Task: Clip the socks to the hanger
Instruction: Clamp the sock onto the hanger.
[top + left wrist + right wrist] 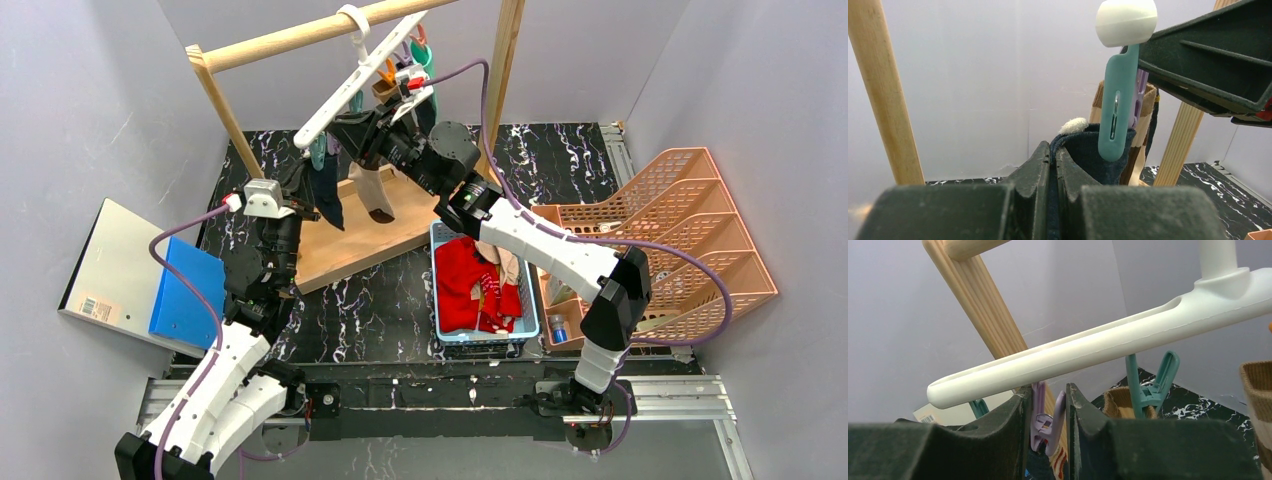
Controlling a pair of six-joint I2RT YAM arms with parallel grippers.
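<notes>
1. The hanger (350, 90) is hung by its hook from the rail of the wooden rack (280, 40), which stands at the far-left part of the tabletop; its white bar is tilted, with the left end lower
2. The left gripper (1053, 152) is raised below that low end, and its jaws are pressed together on the cuff of a navy sock (1088, 155)
3. The sock's cuff is held up against a teal clip (1118, 110) at the end of the bar; the clip's lower tip is seen overlapping the cuff rim, but whether it bites the fabric cannot be told
4. The right gripper (1048, 387) is held just under the bar, and a purple clip (1045, 420) is pinched between its jaws
5. A banded sock (1148, 120) is seen hanging just behind the two clips
6. A blue basket (437, 290) is placed by the near edge, right of the middle, and red socks (465, 285) are piled in it
</notes>
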